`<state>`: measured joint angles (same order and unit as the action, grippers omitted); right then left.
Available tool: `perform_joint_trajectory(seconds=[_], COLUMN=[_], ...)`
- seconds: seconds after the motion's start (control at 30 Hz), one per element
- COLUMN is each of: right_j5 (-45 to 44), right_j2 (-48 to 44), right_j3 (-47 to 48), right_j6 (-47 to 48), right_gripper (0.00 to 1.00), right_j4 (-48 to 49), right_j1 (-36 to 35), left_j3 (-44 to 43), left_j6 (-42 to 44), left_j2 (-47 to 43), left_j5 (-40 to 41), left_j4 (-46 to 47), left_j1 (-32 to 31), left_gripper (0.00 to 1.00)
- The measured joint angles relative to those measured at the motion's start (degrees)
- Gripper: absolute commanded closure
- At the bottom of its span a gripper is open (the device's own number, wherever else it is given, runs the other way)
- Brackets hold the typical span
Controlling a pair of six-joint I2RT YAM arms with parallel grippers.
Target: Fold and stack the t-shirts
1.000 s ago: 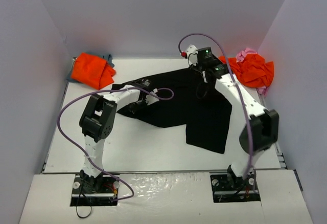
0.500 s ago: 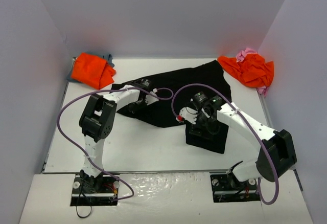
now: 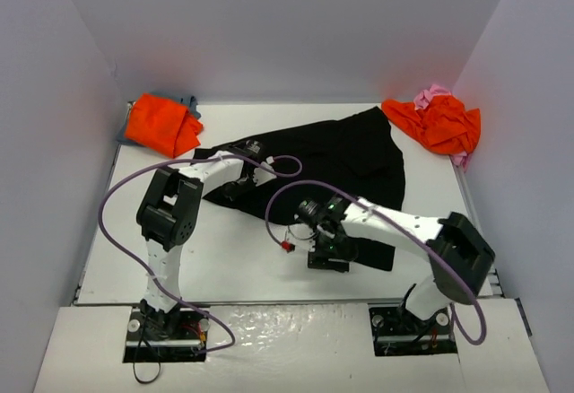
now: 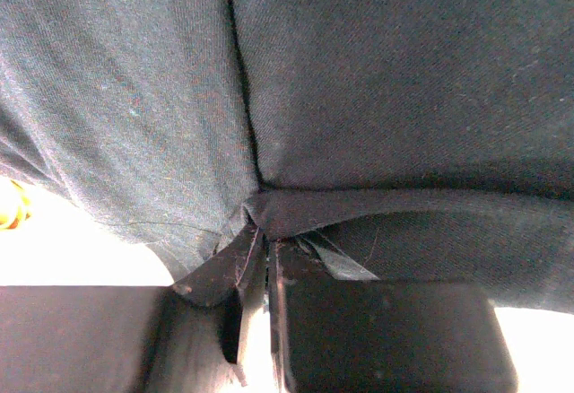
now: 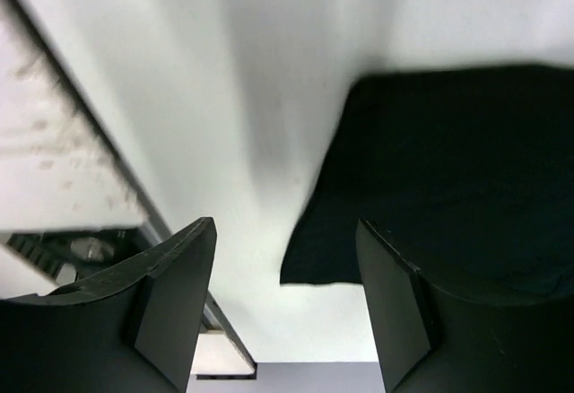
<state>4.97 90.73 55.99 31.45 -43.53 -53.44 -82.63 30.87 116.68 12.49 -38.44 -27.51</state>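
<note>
Moved from far edge, right gripper point(image 3: 327, 254) hovers at near hem of black shirt point(image 3: 350, 155), jaws apart, empty, left gripper point(image 4: 260, 231) clamped on its fold, black shirt spread across table point(image 3: 233, 249), left orange shirt point(image 3: 161, 124), right orange shirt point(image 3: 439, 122) in far corners

text: none readable | labels: none | brands: none | numbers: none

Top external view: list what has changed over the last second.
The right gripper swung back from the far edge of the black cloth t-shirt to its near corner, jaws open, holding nothing. Unchanged: the left gripper stays shut on the shirt's left part; the folded orange t-shirt at the far left and the crumpled orange t-shirt at the far right lie as before.
</note>
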Motion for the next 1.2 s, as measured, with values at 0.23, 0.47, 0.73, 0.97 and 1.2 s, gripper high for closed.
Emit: perform_joint_trajectory(seconds=[0.23, 0.47, 0.73, 0.97, 1.2], right_j5=[-11.98, -20.54, -21.54, -20.89, -23.03], right_j2=[9.42, 11.81, 15.93, 16.08, 9.11], right_j3=[-1.25, 0.75, 4.15, 4.56, 3.28], right_j6=[-7.64, -11.39, -11.59, -10.78, -8.85], right_gripper=[0.39, 0.45, 1.0, 1.0, 1.0], right_j4=[3.61, 3.66, 4.71, 4.76, 6.75], right_j1=[-2.42, 0.32, 2.19, 2.13, 1.96], left_j3=[0.03, 1.81, 2.92, 3.99, 6.15], left_j6=[0.06, 0.42, 0.66, 1.24, 2.02], left_j2=[0.0, -1.14, -1.81, -2.41, -4.8], left_j5=[0.0, -0.08, 0.01, 0.57, 0.66], left_j4=[0.03, 1.32, 2.01, 2.58, 2.4], left_j1=[0.17, 0.29, 0.94, 1.07, 1.31], left_gripper=[1.0, 1.0, 1.0, 1.0, 1.0])
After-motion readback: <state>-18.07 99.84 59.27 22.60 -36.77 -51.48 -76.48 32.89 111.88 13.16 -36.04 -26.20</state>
